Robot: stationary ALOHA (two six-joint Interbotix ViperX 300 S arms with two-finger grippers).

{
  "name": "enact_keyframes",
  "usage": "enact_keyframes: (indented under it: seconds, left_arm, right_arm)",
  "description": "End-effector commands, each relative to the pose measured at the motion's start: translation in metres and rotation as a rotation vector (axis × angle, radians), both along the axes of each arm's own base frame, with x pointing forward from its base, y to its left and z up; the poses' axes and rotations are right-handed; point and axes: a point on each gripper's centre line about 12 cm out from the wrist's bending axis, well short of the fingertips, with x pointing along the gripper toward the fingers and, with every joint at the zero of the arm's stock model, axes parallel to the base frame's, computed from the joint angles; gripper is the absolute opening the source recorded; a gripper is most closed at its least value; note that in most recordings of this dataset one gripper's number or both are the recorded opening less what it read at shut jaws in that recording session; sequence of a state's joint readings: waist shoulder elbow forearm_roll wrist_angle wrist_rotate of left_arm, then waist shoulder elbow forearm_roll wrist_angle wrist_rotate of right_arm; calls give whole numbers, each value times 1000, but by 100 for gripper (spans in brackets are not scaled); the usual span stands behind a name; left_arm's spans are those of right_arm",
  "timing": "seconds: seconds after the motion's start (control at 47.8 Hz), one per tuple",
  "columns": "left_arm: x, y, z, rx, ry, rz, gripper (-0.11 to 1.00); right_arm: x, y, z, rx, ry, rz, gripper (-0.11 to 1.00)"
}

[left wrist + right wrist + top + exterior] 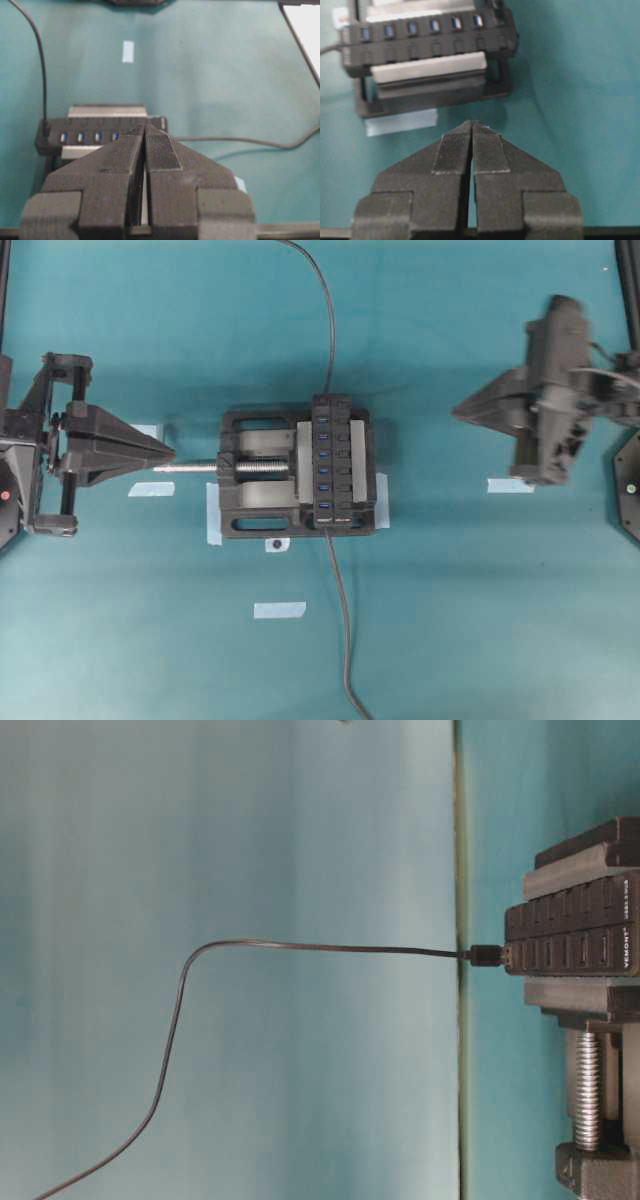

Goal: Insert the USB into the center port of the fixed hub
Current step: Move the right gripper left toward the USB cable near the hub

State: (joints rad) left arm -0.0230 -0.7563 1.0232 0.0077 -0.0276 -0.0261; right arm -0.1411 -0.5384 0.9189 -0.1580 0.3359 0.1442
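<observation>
The overhead exterior view shows the fixed hub (333, 461) clamped upright in a black vise (262, 473) at the middle of the teal surface (480, 620), its row of blue slots running up and down the picture. The center port (324, 461) is the middle blue slot and stands bare, with nothing plugged into it. The vise's silver screw (205, 468) sticks out to the left, and strips of pale tape (279, 609) lie around the vise.

A thin dark cable (322, 300) comes down from the top edge to the hub's upper end. In the table-level exterior view the USB (487, 956) sits plugged into the last port of the hub, its cable trailing away in a long curve. A thicker grey cord (343, 640) leaves the hub's lower end toward the bottom edge.

The left pincer (168, 452) points at the tip of the screw from the left, near it but apart. Its jaws are pressed together, with nothing between them, as the left wrist view confirms. The right pincer (458, 411) hangs well to the right of the vise, pointing left, and its jaws are likewise pressed together and hold nothing. In the right wrist view its tips lie short of the vise, above bare cloth just beside a strip of tape.
</observation>
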Motion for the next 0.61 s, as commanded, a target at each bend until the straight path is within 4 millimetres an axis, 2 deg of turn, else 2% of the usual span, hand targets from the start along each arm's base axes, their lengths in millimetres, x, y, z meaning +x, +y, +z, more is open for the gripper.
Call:
enact_keyframes:
  seconds: [0.0, 0.272, 0.586]
  left_arm:
    - [3, 0, 11, -1, -29, 0, 0]
    - [4, 0, 15, -2, -40, 0, 0]
    - [3, 0, 14, -2, -37, 2, 0]
  right_arm:
    - [14, -8, 8, -9, -11, -16, 1]
    - [42, -17, 5, -35, 23, -15, 1]
    - [71, -26, -14, -29, 87, -20, 1]
